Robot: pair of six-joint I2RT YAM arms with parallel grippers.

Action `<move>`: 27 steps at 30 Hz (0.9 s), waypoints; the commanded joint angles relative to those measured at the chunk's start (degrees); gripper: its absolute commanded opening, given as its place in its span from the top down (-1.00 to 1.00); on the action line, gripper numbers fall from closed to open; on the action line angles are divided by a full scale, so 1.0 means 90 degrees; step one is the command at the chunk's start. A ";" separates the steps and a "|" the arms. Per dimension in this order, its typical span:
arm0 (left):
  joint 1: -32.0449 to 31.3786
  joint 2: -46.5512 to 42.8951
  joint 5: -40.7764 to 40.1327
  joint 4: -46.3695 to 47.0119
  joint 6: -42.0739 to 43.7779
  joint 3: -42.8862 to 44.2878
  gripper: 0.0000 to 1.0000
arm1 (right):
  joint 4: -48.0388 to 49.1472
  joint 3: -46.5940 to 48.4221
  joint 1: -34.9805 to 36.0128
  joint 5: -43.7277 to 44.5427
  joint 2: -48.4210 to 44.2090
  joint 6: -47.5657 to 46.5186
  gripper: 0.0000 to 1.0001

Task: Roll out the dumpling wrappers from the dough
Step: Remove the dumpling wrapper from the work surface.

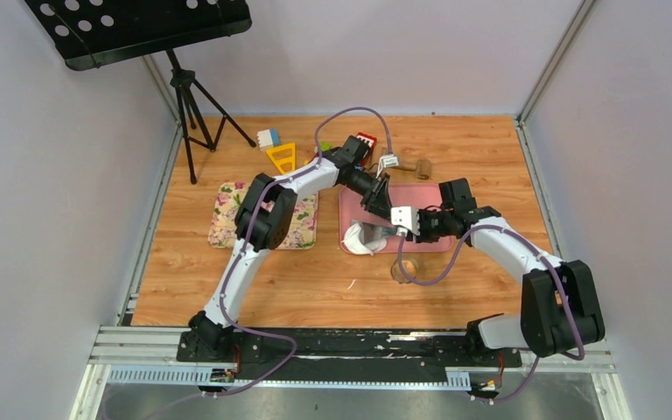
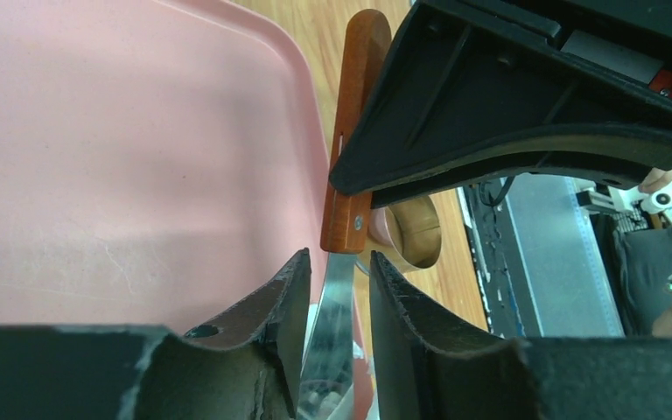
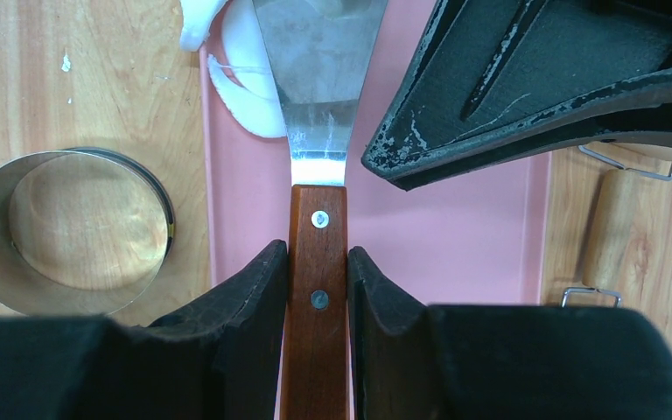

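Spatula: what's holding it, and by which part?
The right gripper clamps the spatula by its wooden handle. The left gripper flanks its metal blade; whether it grips cannot be told.

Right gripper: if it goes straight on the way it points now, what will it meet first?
Probably the dough on the pink tray, which the spatula in its jaws points at. The left gripper is close beside the blade; depth is unclear.

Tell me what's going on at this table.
The right gripper is clamped on the wooden handle of a metal spatula, its blade reaching over the pink tray to the white dough at the tray's edge. The left gripper straddles the blade, gaps showing either side. A metal ring stands on the table beside the tray.
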 commanded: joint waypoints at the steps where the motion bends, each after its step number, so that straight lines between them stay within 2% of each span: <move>1: -0.0026 -0.0013 0.0407 0.0225 -0.0305 0.0098 0.28 | 0.0359 0.0001 0.0041 -0.0056 -0.0145 0.0090 1.00; 5: -0.0024 -0.0046 0.0316 0.0218 -0.0324 -0.0016 0.37 | 0.0416 -0.0019 0.0043 -0.0042 -0.0190 0.0097 1.00; 9: -0.0036 0.0029 -0.0031 -0.0271 0.0088 0.0069 0.32 | 0.0480 -0.0036 0.0043 -0.0045 -0.0219 0.0099 1.00; 10: -0.0034 0.0097 -0.0128 -0.0557 0.0345 0.0191 0.32 | 0.0518 -0.0059 0.0039 -0.0033 -0.0235 0.0109 1.00; 14: -0.0067 0.0642 -0.0451 -0.3123 0.2132 0.1284 0.35 | 0.0599 -0.0116 0.0042 -0.0007 -0.0280 0.0105 1.00; 17: -0.0067 0.0833 -0.0518 -0.4114 0.2940 0.1621 0.37 | 0.0654 -0.0122 0.0051 0.0015 -0.0280 0.0101 1.00; 22: -0.0063 0.0738 -0.0476 -0.4254 0.3109 0.1510 0.54 | 0.0736 -0.0110 0.0068 0.0092 -0.0238 0.0101 1.00; 27: -0.0068 0.0639 -0.0270 -0.4275 0.3109 0.1443 0.56 | 0.0828 -0.0095 0.0172 0.0231 -0.0170 0.0126 1.00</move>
